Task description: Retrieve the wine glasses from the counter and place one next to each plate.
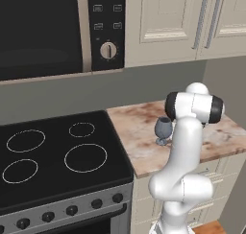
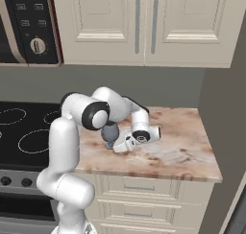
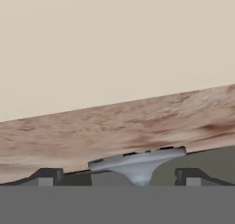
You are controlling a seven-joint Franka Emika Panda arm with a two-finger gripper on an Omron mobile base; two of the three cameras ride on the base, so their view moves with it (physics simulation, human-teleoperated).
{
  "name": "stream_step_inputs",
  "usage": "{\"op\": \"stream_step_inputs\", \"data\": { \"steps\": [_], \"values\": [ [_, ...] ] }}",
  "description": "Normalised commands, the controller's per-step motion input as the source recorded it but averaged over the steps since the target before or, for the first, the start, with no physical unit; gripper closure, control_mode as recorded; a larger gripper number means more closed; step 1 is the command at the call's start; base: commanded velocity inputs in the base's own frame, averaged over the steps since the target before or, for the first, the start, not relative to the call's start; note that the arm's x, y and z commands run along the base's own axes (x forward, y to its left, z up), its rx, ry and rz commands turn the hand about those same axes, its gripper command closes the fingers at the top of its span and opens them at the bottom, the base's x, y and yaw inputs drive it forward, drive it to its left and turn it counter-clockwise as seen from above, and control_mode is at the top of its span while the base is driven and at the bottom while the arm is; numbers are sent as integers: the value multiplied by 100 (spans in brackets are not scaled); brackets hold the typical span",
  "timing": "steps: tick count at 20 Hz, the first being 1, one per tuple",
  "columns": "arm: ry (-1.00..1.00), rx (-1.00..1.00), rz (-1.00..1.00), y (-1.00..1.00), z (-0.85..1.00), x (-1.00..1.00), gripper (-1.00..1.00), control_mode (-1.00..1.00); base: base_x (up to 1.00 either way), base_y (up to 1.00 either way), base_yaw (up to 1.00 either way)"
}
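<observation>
One blue-grey wine glass (image 1: 163,128) stands upright on the beige marble counter (image 1: 137,132), near its middle. In the right base view the wine glass (image 2: 110,131) is just left of my gripper (image 2: 117,146), which lies low over the counter (image 2: 185,144) and points at the glass's base. The hand view is rolled over: the glass's foot and stem (image 3: 137,164) sit between my two dark fingertips (image 3: 50,175), with a gap on each side. My gripper (image 3: 119,178) is open and holds nothing. The plates are out of view.
A black stovetop (image 1: 57,156) adjoins the counter on the left, with a microwave (image 1: 43,31) above it. Cream upper cabinets (image 2: 144,22) hang over the counter. A grey wall (image 2: 226,108) closes the counter's right end.
</observation>
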Motion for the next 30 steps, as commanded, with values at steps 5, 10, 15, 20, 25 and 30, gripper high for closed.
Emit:
{"op": "stream_step_inputs", "data": {
  "steps": [5,10,15,20,25,30],
  "values": [
    [0,0,4,22,-15,0,-100,-100,0,0,0],
    [-1,0,1,39,-17,0,-100,-100,0,0,0],
    [0,0,0,56,-22,0,100,-100,0,0,0],
    [0,0,0,59,-20,0,100,-100,0,0,0],
    [0,0,0,60,-20,0,100,-100,0,0,0],
    [-2,0,0,39,-7,-7,100,-100,0,0,0]
  ]
}}
